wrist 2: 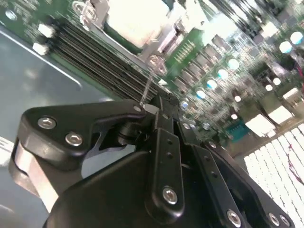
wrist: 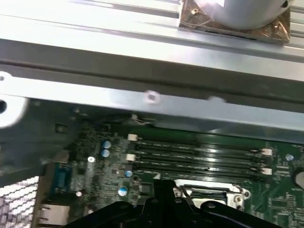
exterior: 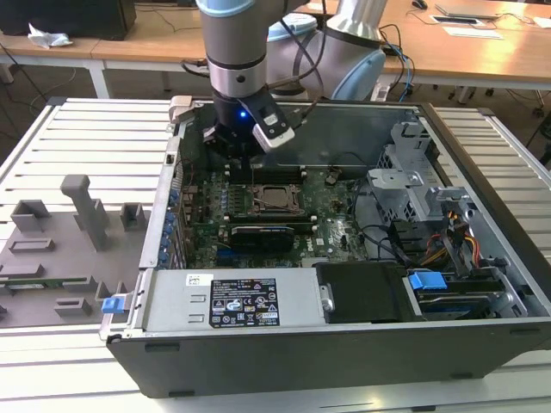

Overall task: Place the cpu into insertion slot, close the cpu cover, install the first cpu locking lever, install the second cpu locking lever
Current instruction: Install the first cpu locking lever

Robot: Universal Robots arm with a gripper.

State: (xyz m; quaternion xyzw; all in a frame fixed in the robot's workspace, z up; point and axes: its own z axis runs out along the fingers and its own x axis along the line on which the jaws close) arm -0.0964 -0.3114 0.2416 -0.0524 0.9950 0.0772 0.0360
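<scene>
The cpu (exterior: 275, 198) lies in the insertion slot (exterior: 257, 200) on the green motherboard, its silvery top (wrist 2: 130, 19) facing up. The cpu cover (wrist 2: 160, 40) lies flat around it as a silvery frame. My gripper (exterior: 234, 155) hangs over the board at the socket's far corner towards the exterior view's left, beside the memory slots (wrist: 199, 156). In the second wrist view the black fingers (wrist 2: 164, 142) meet at the gripper (wrist 2: 153, 108), shut on the free end of a thin wire locking lever (wrist 2: 148, 85) that rises at a slant from the socket's corner.
The open computer case (exterior: 344, 344) surrounds the board, with a metal wall (wrist: 152, 95) close behind the gripper. A black expansion card (exterior: 267, 234) lies in front of the socket. Drive cages and cables (exterior: 430, 232) fill the exterior view's right. Grey fixtures (exterior: 77, 215) stand outside the case.
</scene>
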